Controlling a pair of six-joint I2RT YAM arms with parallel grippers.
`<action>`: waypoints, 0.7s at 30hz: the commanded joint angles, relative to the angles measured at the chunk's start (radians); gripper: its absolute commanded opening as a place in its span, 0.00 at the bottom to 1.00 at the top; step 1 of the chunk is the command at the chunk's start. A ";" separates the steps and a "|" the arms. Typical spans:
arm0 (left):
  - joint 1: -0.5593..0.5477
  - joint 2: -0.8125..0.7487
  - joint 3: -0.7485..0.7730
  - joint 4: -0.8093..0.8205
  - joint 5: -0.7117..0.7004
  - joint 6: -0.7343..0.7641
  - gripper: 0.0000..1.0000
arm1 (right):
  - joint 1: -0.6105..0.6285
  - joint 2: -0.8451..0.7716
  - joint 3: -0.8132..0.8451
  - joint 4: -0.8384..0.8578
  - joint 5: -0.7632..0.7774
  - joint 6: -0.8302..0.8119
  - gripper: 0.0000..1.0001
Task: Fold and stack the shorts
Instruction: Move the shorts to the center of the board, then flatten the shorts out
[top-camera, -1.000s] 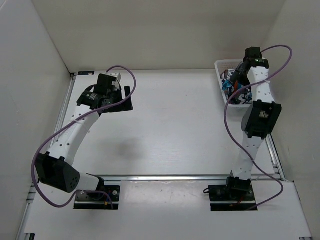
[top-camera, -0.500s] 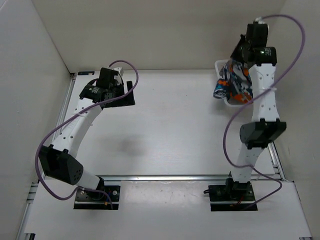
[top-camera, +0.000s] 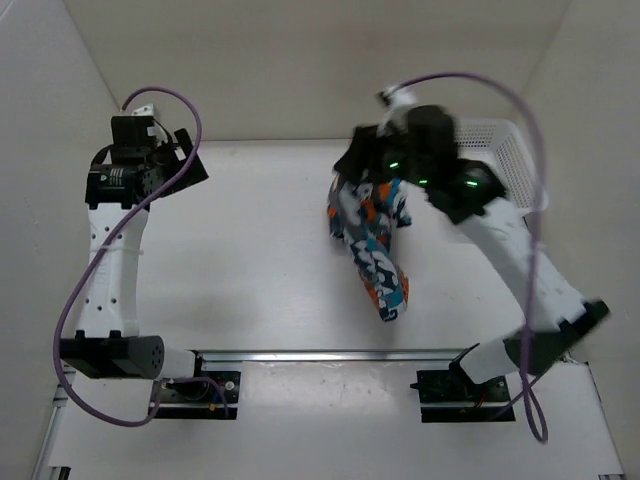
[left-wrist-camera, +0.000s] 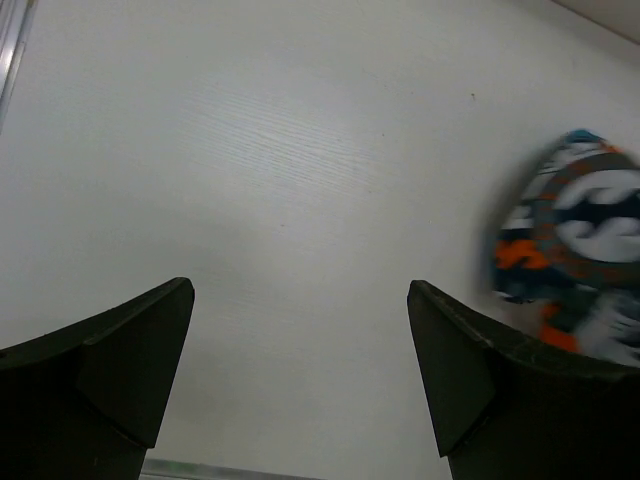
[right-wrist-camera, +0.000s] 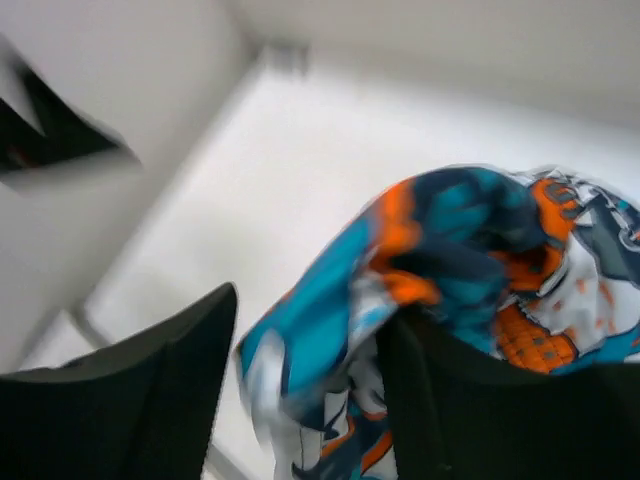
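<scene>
One pair of shorts (top-camera: 372, 245), printed in orange, teal, white and black, hangs above the white table (top-camera: 250, 260), left of the single white basket (top-camera: 505, 145) and nearer the two arms' bases than it. Whether the lower end touches the tabletop cannot be told. The top of the cloth is bunched in the right gripper (right-wrist-camera: 308, 330), its two fingers opening around the fabric just left of the basket. The left gripper (left-wrist-camera: 300, 295) is well to the basket's left, at about the same depth, its jaws spread wide with nothing between them.
</scene>
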 joint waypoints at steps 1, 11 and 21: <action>0.015 -0.105 -0.024 -0.042 0.039 -0.005 0.99 | 0.121 0.223 -0.152 -0.070 -0.082 -0.004 0.70; -0.089 -0.254 -0.363 0.020 0.269 -0.033 0.85 | 0.022 0.048 -0.254 -0.162 0.109 0.040 0.50; -0.477 -0.236 -0.783 0.339 0.354 -0.375 0.75 | -0.173 0.007 -0.608 -0.126 0.052 0.084 0.43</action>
